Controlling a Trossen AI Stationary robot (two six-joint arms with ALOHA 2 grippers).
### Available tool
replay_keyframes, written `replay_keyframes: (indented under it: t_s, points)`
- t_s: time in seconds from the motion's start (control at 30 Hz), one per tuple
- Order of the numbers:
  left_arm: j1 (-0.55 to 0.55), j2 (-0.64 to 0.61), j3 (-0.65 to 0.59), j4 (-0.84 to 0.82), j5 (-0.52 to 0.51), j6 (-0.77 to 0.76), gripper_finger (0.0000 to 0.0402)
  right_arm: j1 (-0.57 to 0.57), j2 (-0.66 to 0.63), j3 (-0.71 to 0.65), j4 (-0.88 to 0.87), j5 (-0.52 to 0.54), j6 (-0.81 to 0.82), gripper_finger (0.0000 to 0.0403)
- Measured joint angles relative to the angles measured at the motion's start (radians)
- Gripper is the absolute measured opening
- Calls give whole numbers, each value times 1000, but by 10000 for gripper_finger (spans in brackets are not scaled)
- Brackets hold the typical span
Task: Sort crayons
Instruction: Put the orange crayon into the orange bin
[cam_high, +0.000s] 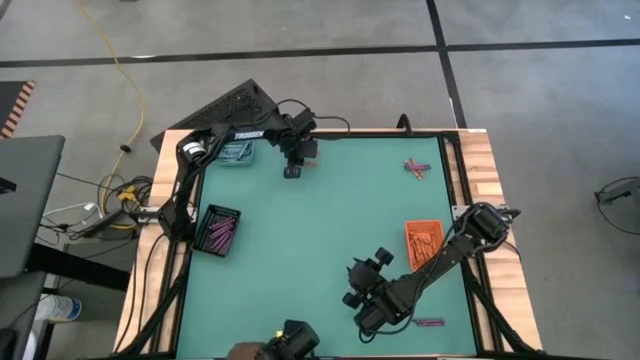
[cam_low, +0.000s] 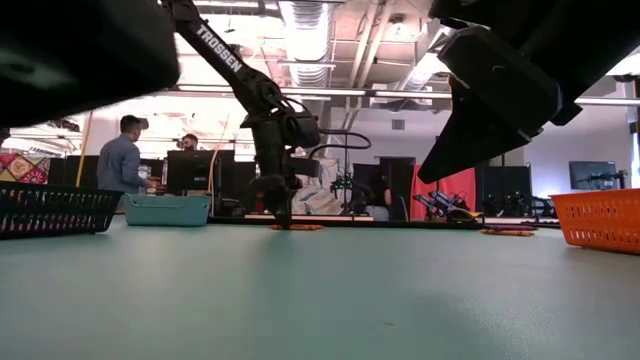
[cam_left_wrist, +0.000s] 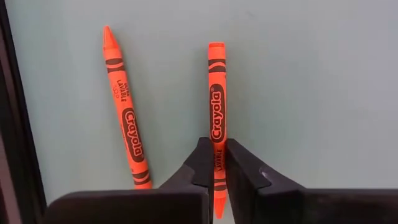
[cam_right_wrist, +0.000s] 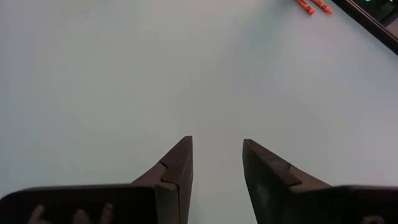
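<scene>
Overhead, the left gripper (cam_high: 293, 160) is seen lowered at the mat's far edge, near the teal tray (cam_high: 236, 152); the right gripper (cam_high: 355, 265) is held near the front edge. Through the left wrist, an orange crayon (cam_left_wrist: 217, 118) is pinched between closed fingers (cam_left_wrist: 200, 165), another crayon (cam_left_wrist: 126, 121) lying beside it. Through the right wrist, fingers (cam_right_wrist: 177, 168) are parted, empty.

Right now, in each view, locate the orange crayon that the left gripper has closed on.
High view: hidden beneath the left gripper near the far edge of the green table.
Low view: an orange streak on the table under that gripper; crayon.
Left wrist view: centre, clamped between the fingers; gripped crayon, a second orange crayon alongside.
Right wrist view: two orange crayons far off; which is gripped, cannot tell.
Shared landmark: the green table.
</scene>
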Motion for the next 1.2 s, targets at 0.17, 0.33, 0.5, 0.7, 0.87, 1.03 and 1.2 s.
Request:
replay_keyframes:
  t_s: [0.17, 0.33, 0.5, 0.7, 0.87, 1.03, 1.2]
  points:
    - [-17, -8, 0, 5, -26, 8, 3, 0, 0, 0, 0, 0, 0, 137]
    - [-33, -23, 23, -30, -10, 8, 2, 0, 0, 0, -1, -1, 0, 137]
    - [-65, -57, 49, -44, 16, 9, 1, 0, 0, 0, -7, 0, 5, 137]
    - [-139, -119, 50, -41, 52, 27, 0, 0, 0, 0, -87, 37, 122, 136]
    - [-213, -172, 50, -51, 146, 27, 0, 12, 0, 0, -192, 52, 255, 136]
    - [-313, -224, 51, -60, 199, 26, 0, 45, 0, 0, -206, 140, 263, 136]
    - [-416, -280, 51, -64, 193, 25, 0, 61, 0, 0, -265, 164, 263, 136]
